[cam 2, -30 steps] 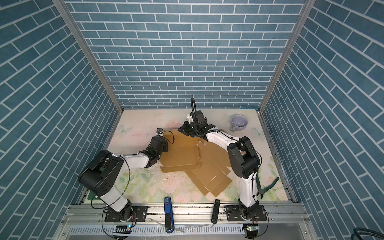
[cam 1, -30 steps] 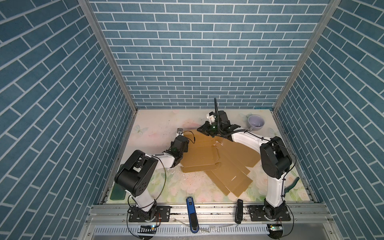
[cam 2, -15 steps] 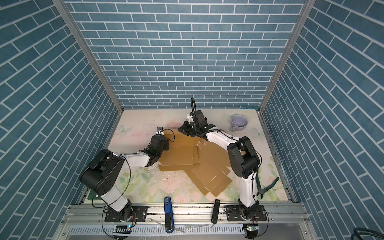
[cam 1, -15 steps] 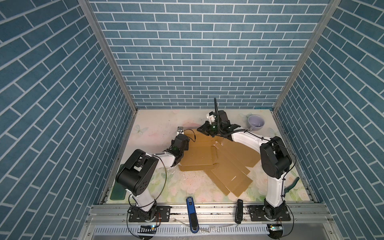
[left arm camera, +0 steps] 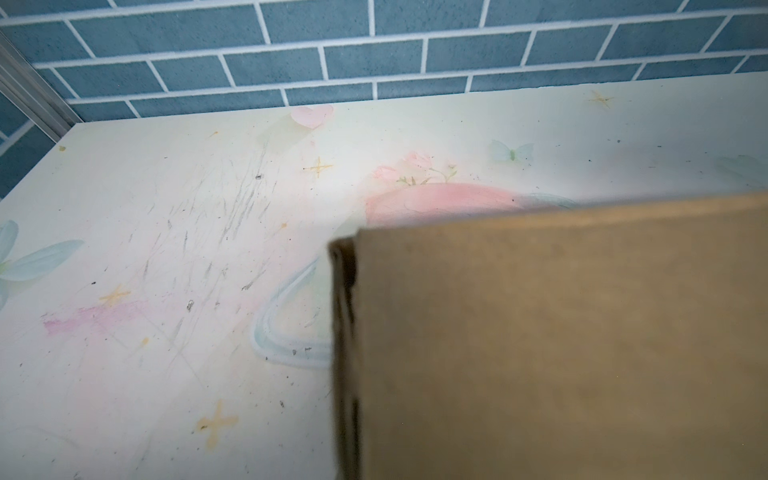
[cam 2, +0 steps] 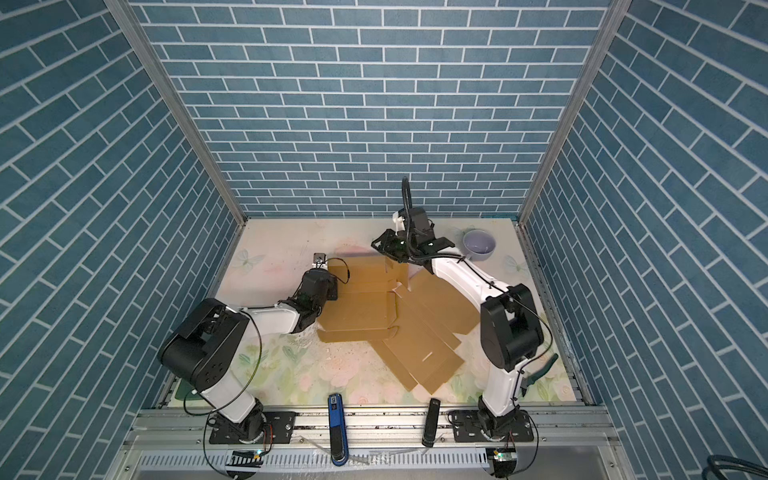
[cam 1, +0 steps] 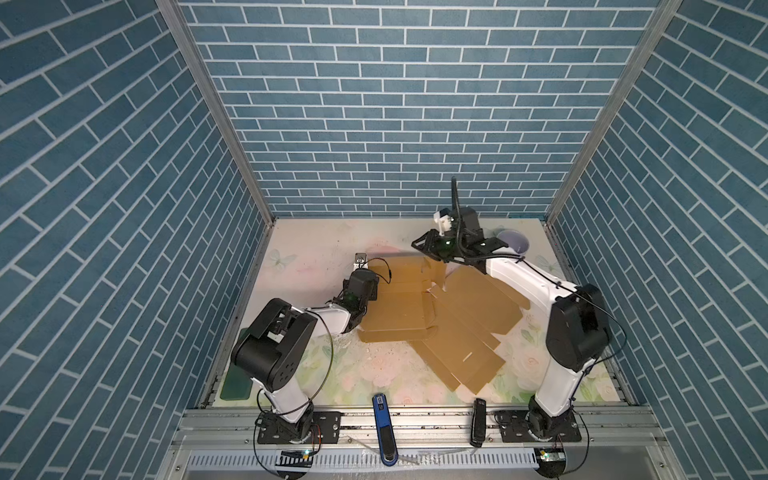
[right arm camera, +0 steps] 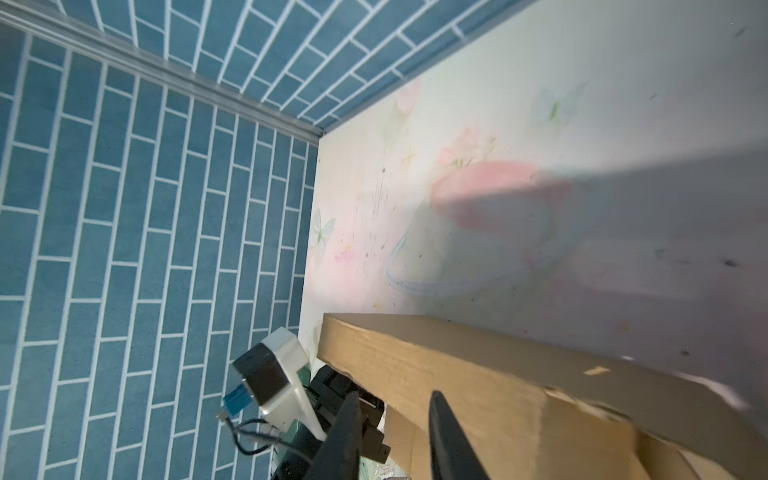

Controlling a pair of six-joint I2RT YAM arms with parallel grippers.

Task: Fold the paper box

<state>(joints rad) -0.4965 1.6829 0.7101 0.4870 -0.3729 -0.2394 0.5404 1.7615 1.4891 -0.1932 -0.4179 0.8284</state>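
Box (cam 1: 415, 307) lies mid desk (cam 1: 316, 249). The blank's long axis runs diagonally from far-left to near-right, with the half-formed tray part at the far-left end. Left end effector (cam 1: 371, 291) is closed and sits at the tray's left edge. The lower right of its wrist view is filled by card right up close, but the fingers are hidden, so can't tell if card is pinched. Right end effector (right arm camera: 394, 395) hovers over the tray's far-right corner, fingers (right arm camera: 351, 419) partly spread, nothing between them, card just beyond the tips. Raised flap (cam 1: 434, 266) stands just on its near side, so the right arm is clearly the nearer one for that flap. Reach would be down and toward the near edge. Left looks placed to anchor the tray.
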